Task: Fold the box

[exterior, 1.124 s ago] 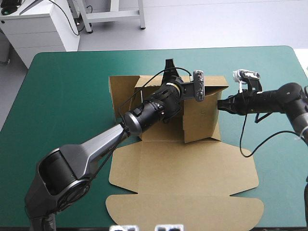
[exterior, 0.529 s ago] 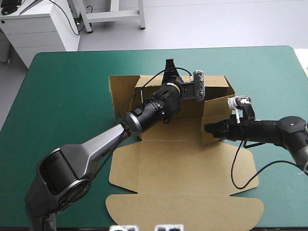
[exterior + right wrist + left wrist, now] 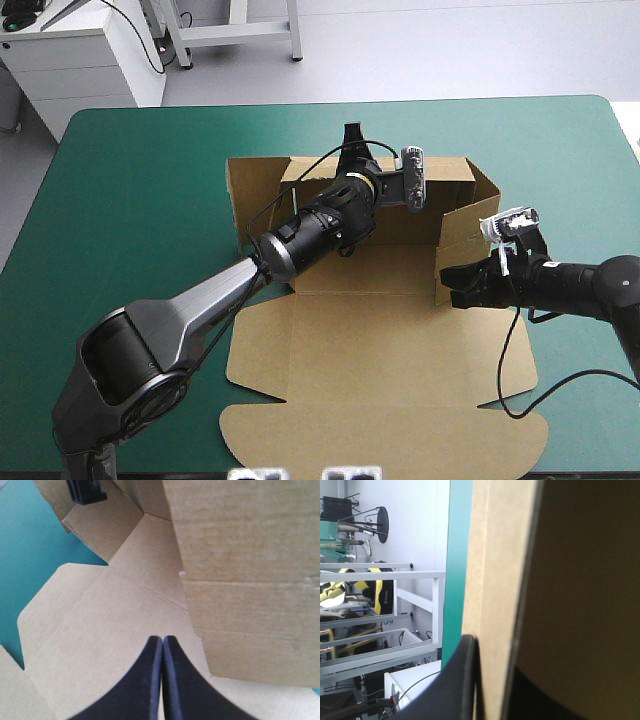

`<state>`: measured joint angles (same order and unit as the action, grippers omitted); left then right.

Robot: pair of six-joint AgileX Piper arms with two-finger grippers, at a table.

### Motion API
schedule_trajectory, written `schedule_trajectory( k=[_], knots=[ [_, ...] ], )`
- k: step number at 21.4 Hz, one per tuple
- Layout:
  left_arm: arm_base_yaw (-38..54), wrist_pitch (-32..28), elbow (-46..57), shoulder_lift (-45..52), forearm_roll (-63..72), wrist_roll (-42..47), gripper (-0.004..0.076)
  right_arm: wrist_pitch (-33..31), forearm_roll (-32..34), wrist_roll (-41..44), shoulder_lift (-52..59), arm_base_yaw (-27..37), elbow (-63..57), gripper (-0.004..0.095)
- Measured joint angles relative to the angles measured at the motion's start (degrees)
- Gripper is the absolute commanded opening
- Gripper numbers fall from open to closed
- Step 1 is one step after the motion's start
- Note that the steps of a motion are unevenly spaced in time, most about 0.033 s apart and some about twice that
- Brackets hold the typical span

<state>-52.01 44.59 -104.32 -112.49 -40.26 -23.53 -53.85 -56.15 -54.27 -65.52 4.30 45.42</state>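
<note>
Now the box (image 3: 380, 340), mid-table, is pinched at the far wall (image 3: 450, 170) by the left gripper (image 3: 352, 138) — the right gripper (image 3: 162, 641), fingers (image 3: 147, 680) pressed together, should be set square against the side wall (image 3: 470, 215).

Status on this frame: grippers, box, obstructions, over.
Left gripper: jaws shut on the box at its back wall. Right gripper: jaws shut, empty, beside the raised right wall. Lid flat. Nothing in the way.

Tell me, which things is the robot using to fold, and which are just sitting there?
Using: the box; the left end effector, shut on its far wall; the right end effector, shut, beside its raised right wall.
Just there: the teal-green table.
</note>
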Motion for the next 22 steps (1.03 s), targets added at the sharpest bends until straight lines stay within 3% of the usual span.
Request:
schedule_trajectory(
  k=[10, 15, 18, 22],
  knots=[
    [0.0, 0.0, 0.0, -0.1, 0.0, 0.0, -0.0008, 10.1, 3.9, 6.2, 0.0, 0.0, 0.7, -0.0014],
    [0.0, 0.0, 0.0, -0.1, 0.0, 0.0, -0.0008, 16.4, 6.1, 10.9, 0.0, 0.0, 10.7, -0.0014],
    [0.0, -0.1, 0.0, -0.5, -0.5, 0.3, -0.0008, 22.1, 12.5, 17.1, -0.1, 0.0, 15.4, -0.0014],
    [0.1, -0.5, -0.1, -1.8, -2.2, 2.0, -0.0008, 24.2, 21.6, 27.4, -3.9, 0.0, 17.1, -0.0014]
  ],
)
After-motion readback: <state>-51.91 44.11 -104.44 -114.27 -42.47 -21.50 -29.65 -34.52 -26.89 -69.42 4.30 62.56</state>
